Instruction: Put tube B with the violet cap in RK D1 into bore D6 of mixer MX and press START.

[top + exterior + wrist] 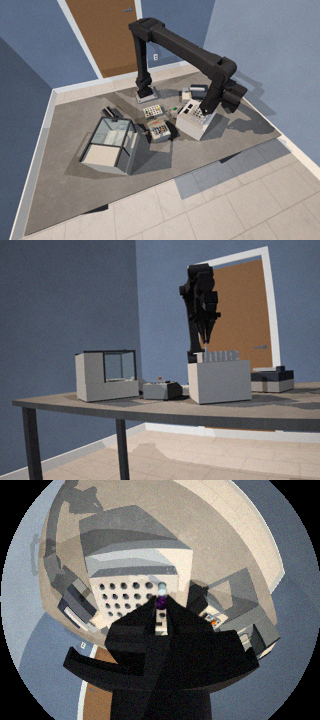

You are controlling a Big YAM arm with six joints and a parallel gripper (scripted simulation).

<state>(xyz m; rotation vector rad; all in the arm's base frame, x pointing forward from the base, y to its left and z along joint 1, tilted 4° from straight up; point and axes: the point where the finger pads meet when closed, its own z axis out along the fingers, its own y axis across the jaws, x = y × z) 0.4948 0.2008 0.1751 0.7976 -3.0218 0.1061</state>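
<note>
While the black six-joint arm (180,46) reaches over the stations, the end effector (206,341) is pointed straight down and is pinched on a slim clear tube with a violet cap (206,345). The tube is held upright by its cap end, and its lower part is seen just above, or at, the bored top of the tall pale-grey mixer block (219,380); whether the tip has entered a bore cannot be told. In the wrist view the violet cap (160,600) is framed between the dark fingers, and the grid of round bores (123,596) is spread directly below and to one side of it, so that the tube is placed at the edge column of the grid.

Beneath the end effector and a little toward the arm's base, two dark square panels (188,106) are seen on the mixer's top. Well to the side of the end effector, a small white tube rack with coloured caps (152,111) is set on the grey worktop (77,201), and just beyond it a low grey dry block with an orange-capped tube (160,130) is found. Farther off, a glass-walled balance enclosure with a dark frame (109,144) is stood. Behind the end effector, near the arm's base, a flat dark-topped instrument (272,379) is placed.
</note>
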